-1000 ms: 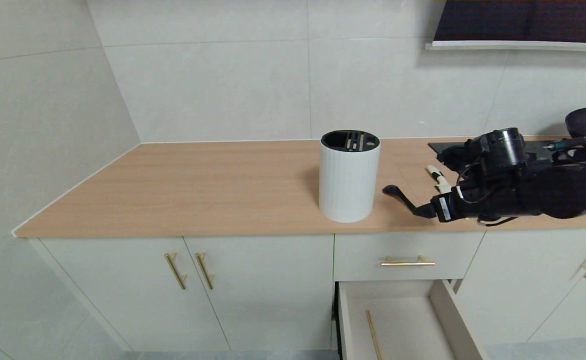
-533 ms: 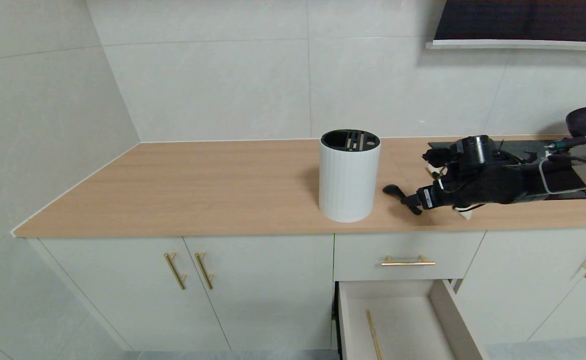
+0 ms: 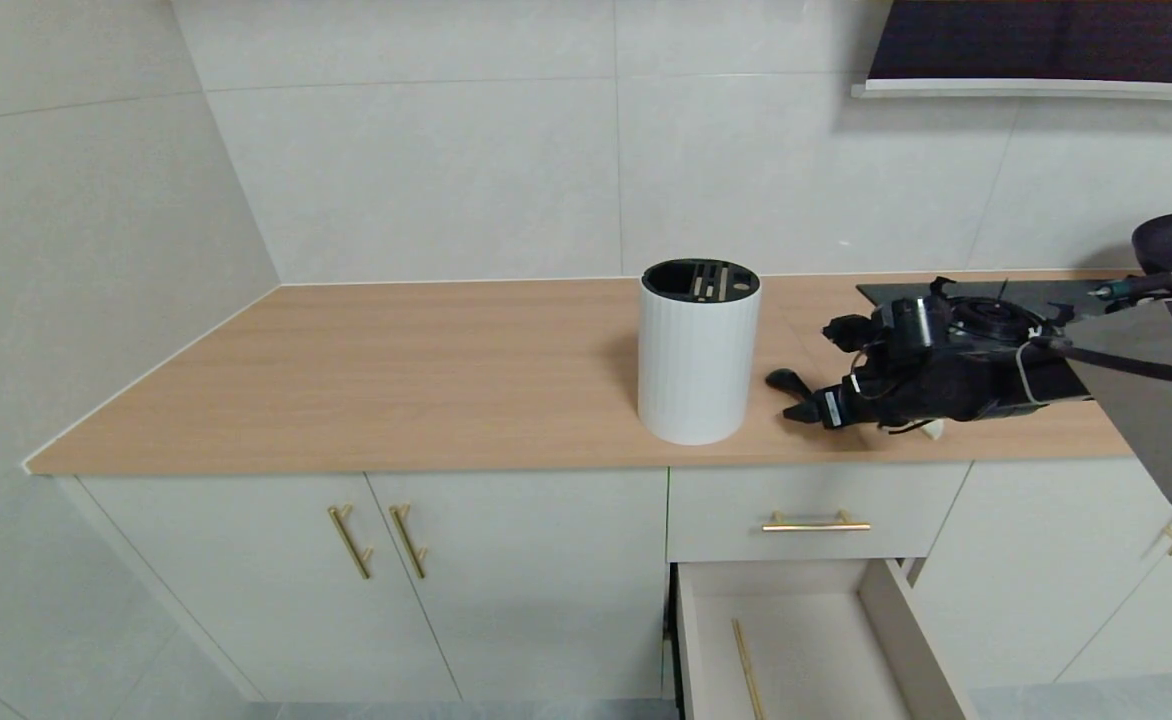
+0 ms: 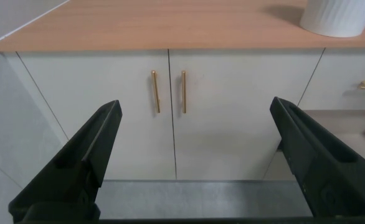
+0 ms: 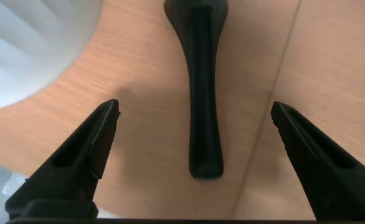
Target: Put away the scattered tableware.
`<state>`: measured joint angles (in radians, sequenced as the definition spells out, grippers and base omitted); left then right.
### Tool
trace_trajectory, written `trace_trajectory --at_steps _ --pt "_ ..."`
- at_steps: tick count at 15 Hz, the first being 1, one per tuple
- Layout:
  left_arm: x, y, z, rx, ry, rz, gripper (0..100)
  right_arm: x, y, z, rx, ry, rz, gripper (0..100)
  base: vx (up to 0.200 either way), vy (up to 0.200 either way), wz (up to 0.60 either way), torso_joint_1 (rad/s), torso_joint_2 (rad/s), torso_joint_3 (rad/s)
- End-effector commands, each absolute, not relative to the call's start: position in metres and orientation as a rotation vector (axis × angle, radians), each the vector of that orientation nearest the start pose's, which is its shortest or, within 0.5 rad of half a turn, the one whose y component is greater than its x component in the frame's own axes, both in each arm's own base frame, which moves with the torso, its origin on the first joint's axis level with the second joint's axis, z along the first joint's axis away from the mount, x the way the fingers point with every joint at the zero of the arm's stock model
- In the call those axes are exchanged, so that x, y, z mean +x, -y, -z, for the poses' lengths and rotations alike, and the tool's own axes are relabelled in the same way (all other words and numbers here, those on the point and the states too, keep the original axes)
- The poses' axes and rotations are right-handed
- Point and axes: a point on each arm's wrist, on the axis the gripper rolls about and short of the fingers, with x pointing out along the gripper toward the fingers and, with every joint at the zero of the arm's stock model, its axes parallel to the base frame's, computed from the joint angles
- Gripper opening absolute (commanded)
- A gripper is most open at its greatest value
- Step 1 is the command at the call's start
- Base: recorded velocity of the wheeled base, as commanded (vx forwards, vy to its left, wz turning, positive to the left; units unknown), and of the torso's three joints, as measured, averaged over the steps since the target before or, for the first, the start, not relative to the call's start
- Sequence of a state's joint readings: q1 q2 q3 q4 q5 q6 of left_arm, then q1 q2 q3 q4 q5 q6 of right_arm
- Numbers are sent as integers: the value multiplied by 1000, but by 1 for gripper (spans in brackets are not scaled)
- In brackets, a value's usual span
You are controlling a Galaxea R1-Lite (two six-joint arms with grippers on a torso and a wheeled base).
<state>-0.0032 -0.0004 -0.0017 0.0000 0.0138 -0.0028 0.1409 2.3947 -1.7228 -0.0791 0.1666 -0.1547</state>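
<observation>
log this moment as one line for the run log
right gripper: open, over black utensil handle on counter beside white holder | left gripper: open, facing cabinet doors | drawer: open

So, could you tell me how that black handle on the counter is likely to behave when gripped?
The black handle looks rigid, so it probably won't flex. Its smooth, tapered shape may slip in the open right gripper. Lying flat on the counter, it seems unlikely to roll far.
</observation>
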Motion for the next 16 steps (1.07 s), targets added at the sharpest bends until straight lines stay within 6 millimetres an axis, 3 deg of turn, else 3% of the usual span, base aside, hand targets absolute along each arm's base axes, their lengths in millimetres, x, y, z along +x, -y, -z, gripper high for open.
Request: trace_trajectory --at_steps 1,4,5,13,14,16 --pt "-23 0 -76 -3 2 -11 100 489 -73 -86 -141 -568 -345 100 0 0 0 0 0 0" --pt "-23 0 -76 -3 2 -11 100 491 -76 -79 -143 -574 -349 100 0 0 0 0 0 0" --pt "-23 0 -76 -3 2 -11 100 492 -77 -77 -143 -574 -351 0 0 0 0 0 0 0" --pt "-23 0 -76 -3 2 -11 100 493 -78 -77 -141 -572 -346 0 0 0 0 0 0 0" --pt "-23 0 -76 -3 2 -11 100 491 -76 -82 -125 -569 -335 0 0 0 0 0 0 0" --pt "-23 0 -76 -3 2 -11 100 475 -73 -113 -27 -551 -278 0 0 0 0 0 0 0"
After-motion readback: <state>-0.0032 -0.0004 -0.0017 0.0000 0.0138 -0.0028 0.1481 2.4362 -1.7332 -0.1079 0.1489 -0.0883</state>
